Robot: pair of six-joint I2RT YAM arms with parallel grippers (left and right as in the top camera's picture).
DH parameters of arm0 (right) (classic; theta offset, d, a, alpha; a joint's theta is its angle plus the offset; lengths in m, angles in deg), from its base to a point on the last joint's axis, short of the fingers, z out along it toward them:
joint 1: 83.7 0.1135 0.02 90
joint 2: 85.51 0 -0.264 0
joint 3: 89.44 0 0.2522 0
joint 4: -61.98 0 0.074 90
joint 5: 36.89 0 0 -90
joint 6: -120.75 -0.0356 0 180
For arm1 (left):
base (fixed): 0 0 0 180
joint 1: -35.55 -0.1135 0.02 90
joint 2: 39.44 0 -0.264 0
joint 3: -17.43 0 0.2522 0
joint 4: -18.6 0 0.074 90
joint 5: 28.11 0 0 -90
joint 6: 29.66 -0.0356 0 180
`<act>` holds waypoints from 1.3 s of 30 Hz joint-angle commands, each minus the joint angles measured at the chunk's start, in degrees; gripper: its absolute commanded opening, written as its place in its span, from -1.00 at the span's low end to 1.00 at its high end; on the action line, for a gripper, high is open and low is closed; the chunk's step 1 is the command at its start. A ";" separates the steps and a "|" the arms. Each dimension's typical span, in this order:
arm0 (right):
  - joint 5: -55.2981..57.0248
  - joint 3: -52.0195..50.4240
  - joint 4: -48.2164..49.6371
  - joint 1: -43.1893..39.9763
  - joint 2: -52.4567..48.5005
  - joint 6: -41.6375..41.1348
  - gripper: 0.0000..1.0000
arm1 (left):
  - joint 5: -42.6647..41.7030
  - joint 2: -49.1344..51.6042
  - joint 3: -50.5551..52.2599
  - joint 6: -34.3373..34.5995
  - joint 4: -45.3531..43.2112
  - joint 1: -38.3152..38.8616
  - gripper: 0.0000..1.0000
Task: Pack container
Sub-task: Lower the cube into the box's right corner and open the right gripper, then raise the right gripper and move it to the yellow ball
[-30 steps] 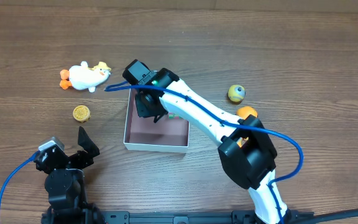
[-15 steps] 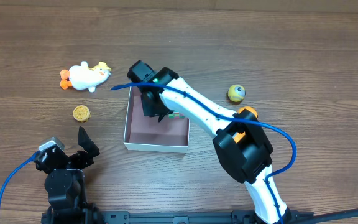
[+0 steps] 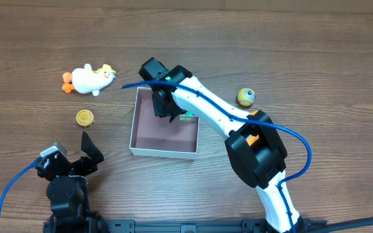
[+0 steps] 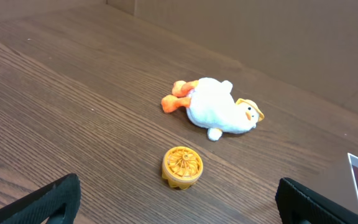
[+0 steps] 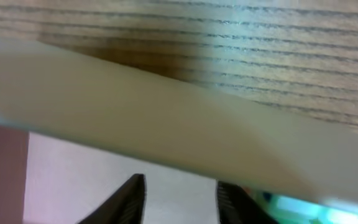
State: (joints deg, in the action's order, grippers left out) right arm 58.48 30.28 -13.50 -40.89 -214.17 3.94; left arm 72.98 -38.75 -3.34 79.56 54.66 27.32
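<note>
The container, a shallow white-walled box with a pinkish-mauve floor, sits mid-table. My right gripper is inside it by the far wall, low over the floor. In the right wrist view the right gripper has a narrow empty gap between its fingers, under the white wall. A small green and red toy lies in the container's far right corner; it also shows in the right wrist view. My left gripper is open and empty at the front left; in the left wrist view it faces the loose toys.
A white plush duck lies at the far left. A yellow ridged disc is nearer. A yellow ball with an eye and an orange object, half hidden by the arm, lie right of the container.
My right gripper has moved a little to the right along the container's far wall. The green and red toy now shows beside it. The left arm has not moved.
</note>
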 commanded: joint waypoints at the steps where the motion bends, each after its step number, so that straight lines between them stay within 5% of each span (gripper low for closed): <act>1: 1.01 0.46 -0.22 0.24 0.17 4.26 -0.09 | -0.63 -0.22 0.48 -1.22 -0.26 0.17 1.00; 10: -0.59 7.69 -3.52 0.26 0.33 10.60 0.23 | -0.63 -0.22 0.48 -1.22 -0.26 0.17 1.00; 26: 1.77 21.86 -11.58 -2.21 0.39 11.17 0.50 | -0.63 -0.22 0.48 -1.22 -0.26 0.17 1.00; 39: 4.74 24.87 -22.97 -23.10 0.39 5.51 0.55 | -0.63 -0.22 0.48 -1.22 -0.26 0.17 1.00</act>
State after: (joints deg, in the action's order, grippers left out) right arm 62.59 53.73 -35.99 -60.61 -214.37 10.52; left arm 72.98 -38.75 -3.34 79.59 54.66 27.32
